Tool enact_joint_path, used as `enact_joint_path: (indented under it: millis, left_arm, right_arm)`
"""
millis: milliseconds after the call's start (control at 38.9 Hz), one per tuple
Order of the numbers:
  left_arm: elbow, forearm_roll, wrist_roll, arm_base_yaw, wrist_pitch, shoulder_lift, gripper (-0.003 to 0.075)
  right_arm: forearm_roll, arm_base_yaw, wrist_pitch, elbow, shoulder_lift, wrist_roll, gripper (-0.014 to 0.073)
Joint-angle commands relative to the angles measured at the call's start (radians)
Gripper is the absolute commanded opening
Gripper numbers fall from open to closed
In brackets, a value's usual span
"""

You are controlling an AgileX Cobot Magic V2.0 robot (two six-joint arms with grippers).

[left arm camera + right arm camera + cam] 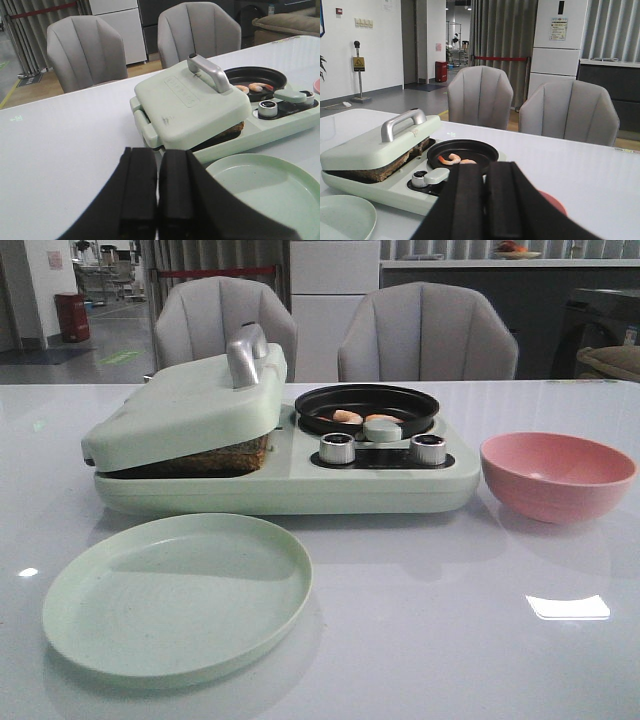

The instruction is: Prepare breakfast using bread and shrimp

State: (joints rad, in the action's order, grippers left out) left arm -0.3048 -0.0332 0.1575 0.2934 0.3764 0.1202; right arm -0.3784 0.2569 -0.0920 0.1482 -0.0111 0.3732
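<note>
White tabletop (420,640) carries the sandwich maker (280,485), bread (215,460) under its lid. Left gripper (158,200) and right gripper (485,200) both sit pressed closed, holding and touching nothing.

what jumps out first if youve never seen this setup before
The pale green breakfast maker sits mid-table, its handled lid propped ajar on the bread inside. On its right half a small black pan holds the shrimp. An empty green plate lies in front of it, a pink bowl to its right, and both grippers, left and right, are shut and holding nothing.
</note>
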Motion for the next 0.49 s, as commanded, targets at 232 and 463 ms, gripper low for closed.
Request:
enact_joint_path:
  millis: [232, 463]
  left_arm:
    - [-0.025, -0.008, -0.011, 0.009, -0.079, 0.01, 0.0112]
    - [0.03, 0.067, -0.011, -0.036, -0.119, 0.01, 0.0112]
  right_arm:
    - [-0.008, 0.001, 0.08, 0.025, -0.008, 0.009, 0.0141]
    - [-0.008, 0.001, 0.08, 0.025, -0.008, 0.009, 0.0141]
